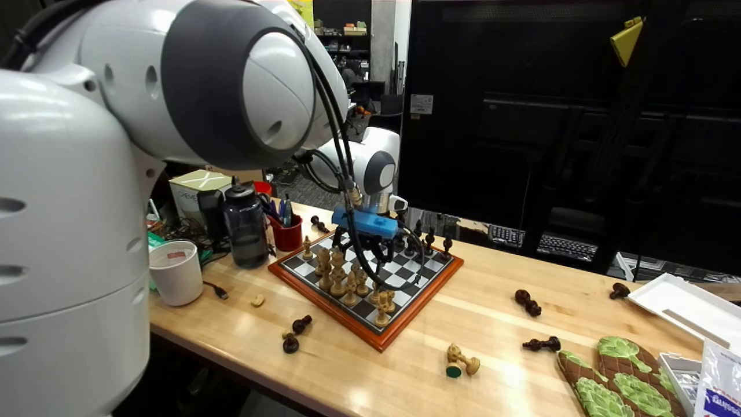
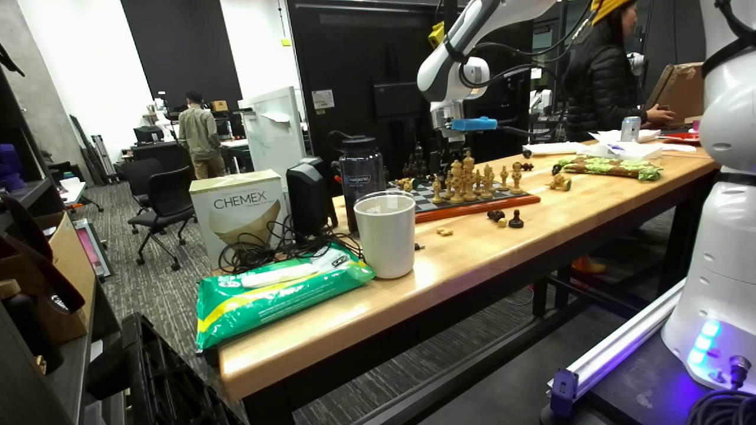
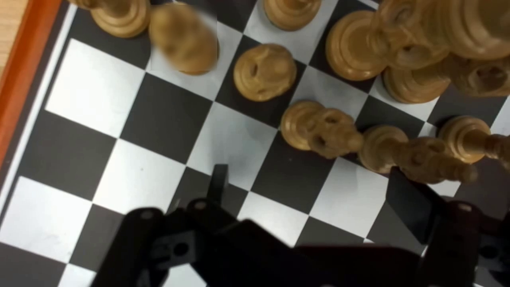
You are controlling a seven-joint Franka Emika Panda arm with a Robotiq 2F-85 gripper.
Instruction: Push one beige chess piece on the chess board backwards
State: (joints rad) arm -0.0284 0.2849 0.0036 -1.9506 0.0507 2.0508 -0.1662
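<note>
The chess board point(image 1: 333, 307) lies on the table, with its dark and light squares and reddish-brown frame; its frame also shows in an exterior view point(image 2: 481, 208) and in the wrist view point(image 3: 18, 85). Several beige chess pieces stand on it near one side. My gripper point(image 1: 360, 260) is over the middle of the board. In the wrist view the gripper point(image 3: 306, 171) is open, with nothing between its fingers. A beige piece point(image 3: 318, 127) stands just past the gap between the fingertips. The right finger overlaps another beige piece point(image 3: 384, 149) in the picture; whether they touch cannot be told.
Dark pieces point(image 1: 447, 246) stand on the far side of the board. Fallen pieces point(image 1: 460, 360) lie on the table. A water bottle point(image 1: 244, 229), a red pen cup point(image 1: 288, 234) and a white cup point(image 1: 175, 275) stand beside the board. Quilted mitts point(image 1: 631, 376) and a white tray point(image 1: 689, 307) lie farther along.
</note>
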